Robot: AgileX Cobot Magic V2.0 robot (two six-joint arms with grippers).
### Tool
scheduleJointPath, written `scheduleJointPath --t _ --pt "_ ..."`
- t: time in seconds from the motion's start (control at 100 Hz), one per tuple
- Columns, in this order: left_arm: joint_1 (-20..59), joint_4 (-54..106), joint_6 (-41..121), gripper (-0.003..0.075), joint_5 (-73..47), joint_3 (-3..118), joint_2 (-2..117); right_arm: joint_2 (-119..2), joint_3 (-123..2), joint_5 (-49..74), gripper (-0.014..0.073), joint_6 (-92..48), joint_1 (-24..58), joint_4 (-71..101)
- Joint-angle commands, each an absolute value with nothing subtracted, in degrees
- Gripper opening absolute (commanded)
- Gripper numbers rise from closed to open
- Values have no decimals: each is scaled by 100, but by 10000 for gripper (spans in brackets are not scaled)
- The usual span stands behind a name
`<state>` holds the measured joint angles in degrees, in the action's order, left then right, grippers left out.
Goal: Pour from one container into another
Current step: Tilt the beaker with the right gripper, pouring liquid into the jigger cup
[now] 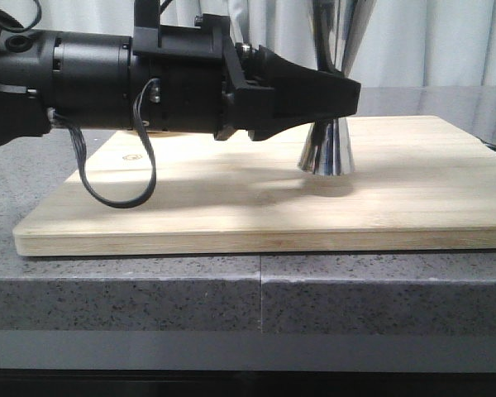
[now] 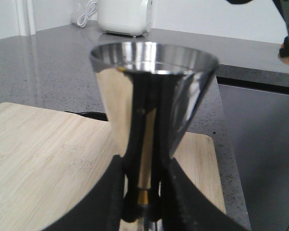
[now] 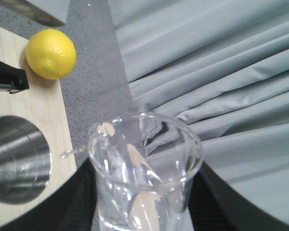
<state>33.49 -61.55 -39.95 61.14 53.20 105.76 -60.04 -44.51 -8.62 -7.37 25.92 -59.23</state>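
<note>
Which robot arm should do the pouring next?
The right one. Its pincer holds the glass beaker raised, with the open jigger below and just beside it. The left pincer is busy gripping the jigger's waist, steadying it on the wooden board.
</note>
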Motion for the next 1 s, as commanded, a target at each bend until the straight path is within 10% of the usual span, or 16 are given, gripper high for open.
scheduleJointPath --t 0.0,0.99 --pt "3337 -5867 -4051 -21 6502 5486 10251 -5873 -4669 -1086 150 -778 2597 -6006" --pt "3328 -5853 -4051 -21 6502 5486 10251 -5873 -4669 -951 150 -778 2597 -6658"
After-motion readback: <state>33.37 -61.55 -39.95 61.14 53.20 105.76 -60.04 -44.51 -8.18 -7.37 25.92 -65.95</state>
